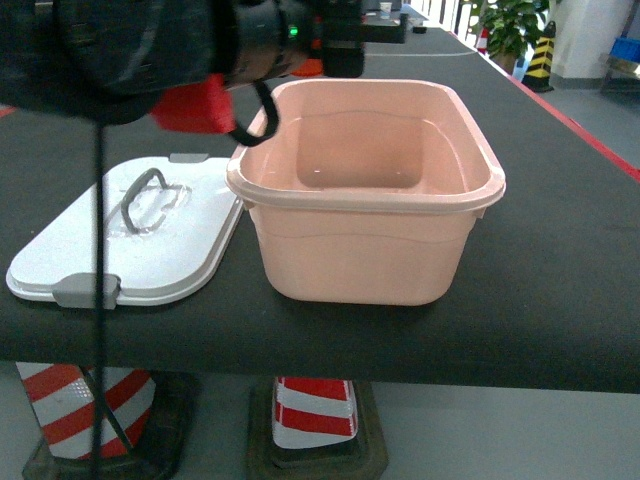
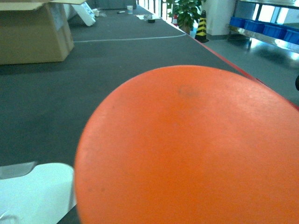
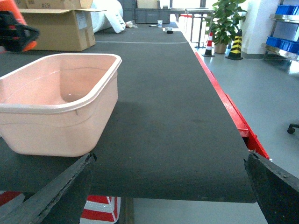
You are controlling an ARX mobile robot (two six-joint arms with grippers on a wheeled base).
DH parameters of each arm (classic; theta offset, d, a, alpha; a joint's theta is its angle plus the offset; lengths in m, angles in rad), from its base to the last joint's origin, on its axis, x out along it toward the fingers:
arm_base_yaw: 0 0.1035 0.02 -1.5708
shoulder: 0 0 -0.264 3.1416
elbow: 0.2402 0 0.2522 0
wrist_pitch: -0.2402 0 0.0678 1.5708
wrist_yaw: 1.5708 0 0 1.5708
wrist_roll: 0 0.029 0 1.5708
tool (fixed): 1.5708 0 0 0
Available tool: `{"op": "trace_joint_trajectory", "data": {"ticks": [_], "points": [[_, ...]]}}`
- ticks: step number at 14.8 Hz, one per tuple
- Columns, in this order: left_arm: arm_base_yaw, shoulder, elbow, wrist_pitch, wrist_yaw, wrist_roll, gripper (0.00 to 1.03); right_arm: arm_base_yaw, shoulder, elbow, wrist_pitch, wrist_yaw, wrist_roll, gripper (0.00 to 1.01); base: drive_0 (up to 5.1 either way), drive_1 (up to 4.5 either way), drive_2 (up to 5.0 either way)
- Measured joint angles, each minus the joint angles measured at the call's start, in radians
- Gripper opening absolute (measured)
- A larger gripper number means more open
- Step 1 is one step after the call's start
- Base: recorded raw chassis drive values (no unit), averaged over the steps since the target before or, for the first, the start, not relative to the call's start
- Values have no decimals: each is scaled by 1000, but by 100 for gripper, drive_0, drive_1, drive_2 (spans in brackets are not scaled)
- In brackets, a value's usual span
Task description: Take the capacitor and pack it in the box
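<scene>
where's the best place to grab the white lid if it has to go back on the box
Grip the lid by its grey handle, coming straight down from above. The lid lies flat on the table left of the box, top side up, and the handle arches up from its middle, leaving a gap beneath for a gripper finger. The thin flat edges probably offer little to pinch.

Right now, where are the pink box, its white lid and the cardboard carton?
pink box (image 1: 360, 255): head view, front wall.
white lid (image 1: 80, 240): head view, bare top left of the grey handle.
cardboard carton (image 3: 58, 30): right wrist view, its front face.
</scene>
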Motion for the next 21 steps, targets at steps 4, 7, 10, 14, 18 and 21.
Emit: {"op": "trace_joint_trajectory", "data": {"ticks": [4, 7, 10, 14, 18, 21], "points": [[-29, 175, 182, 2, 21, -22, 74, 0, 0, 0, 0, 0, 0, 98, 0, 0, 0], [-29, 61, 29, 80, 22, -7, 97, 0, 0, 0, 0, 0, 0, 98, 0, 0, 0], [32, -375, -387, 255, 32, 37, 98, 0, 0, 0, 0, 0, 0, 98, 0, 0, 0], [204, -978, -951, 143, -4, 84, 98, 0, 0, 0, 0, 0, 0, 98, 0, 0, 0], [380, -816, -1049, 380, 48, 87, 98, 0, 0, 0, 0, 0, 0, 98, 0, 0, 0], [458, -359, -784, 483, 92, 65, 98, 0, 0, 0, 0, 0, 0, 98, 0, 0, 0]]}}
